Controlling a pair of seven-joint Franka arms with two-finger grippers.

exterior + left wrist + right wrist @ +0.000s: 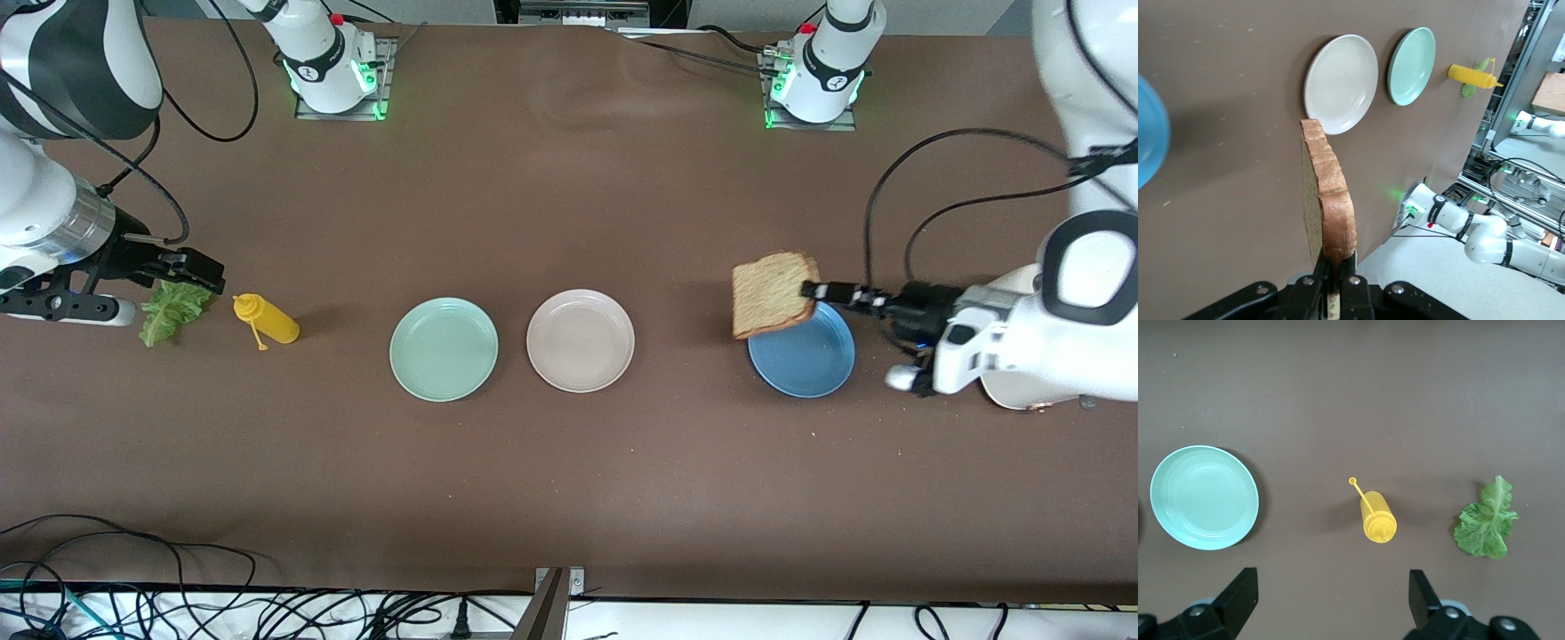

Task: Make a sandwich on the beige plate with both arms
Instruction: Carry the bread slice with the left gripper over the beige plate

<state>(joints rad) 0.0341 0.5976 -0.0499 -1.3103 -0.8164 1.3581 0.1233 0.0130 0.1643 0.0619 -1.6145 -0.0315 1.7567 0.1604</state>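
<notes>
Our left gripper (811, 290) is clamped on a bread slice (772, 294), carried above the blue plate (805, 356) near the table's left-arm end; we should lower it flat onto the beige plate (581, 340). Our right gripper (1331, 600) waits open-jawed high above the table near the yellow bottle

A wide brown table (569, 462) is seen, its surface matte and faintly speckled. Three round plates are set on it in a row: a mint green plate (444, 348), a beige plate (580, 340) just beside it, and a blue plate (805, 351) well apart, toward the left arm's end. A yellow squeeze bottle (268, 322) stands upright toward the right arm's end, with a ruffled green lettuce leaf (171, 309) near it, closer still to that end. All three plates are seen bare inside. Two arm bases are bolted along the edge farthest from the front camera.
</notes>
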